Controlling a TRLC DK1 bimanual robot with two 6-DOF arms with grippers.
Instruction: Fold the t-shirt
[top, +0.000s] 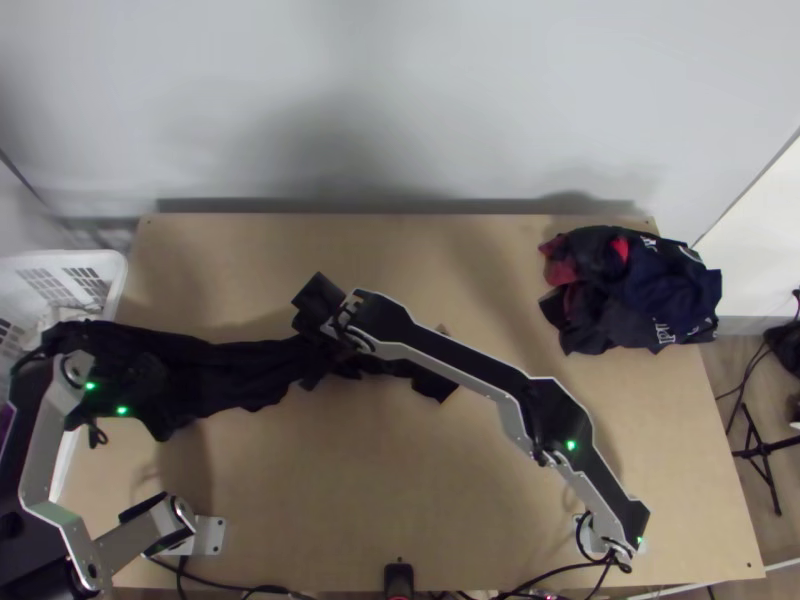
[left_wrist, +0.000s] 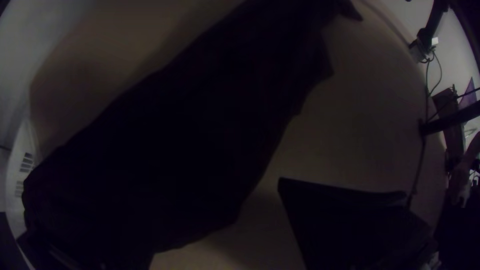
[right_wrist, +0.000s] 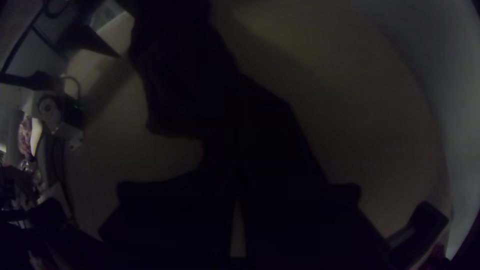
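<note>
- Apparently the right gripper (right_wrist: 236, 185) has narrow jaws pinching the dark t-shirt (top: 235, 372); the left gripper's (left_wrist: 195, 215) stand wide.
- The shirt lies bunched lengthwise across the left part of the surface (top: 340, 490).
- Pulling from one end could rope it tighter, or snag it on the white basket (top: 113, 262).
- Inside: something pale (top: 60, 315), unidentifiable.

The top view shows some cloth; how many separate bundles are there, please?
2: a dark garment, bunched lengthwise from the left side of the table to about its middle, and a heap near the far right corner. The heap may hide several pieces.
</note>
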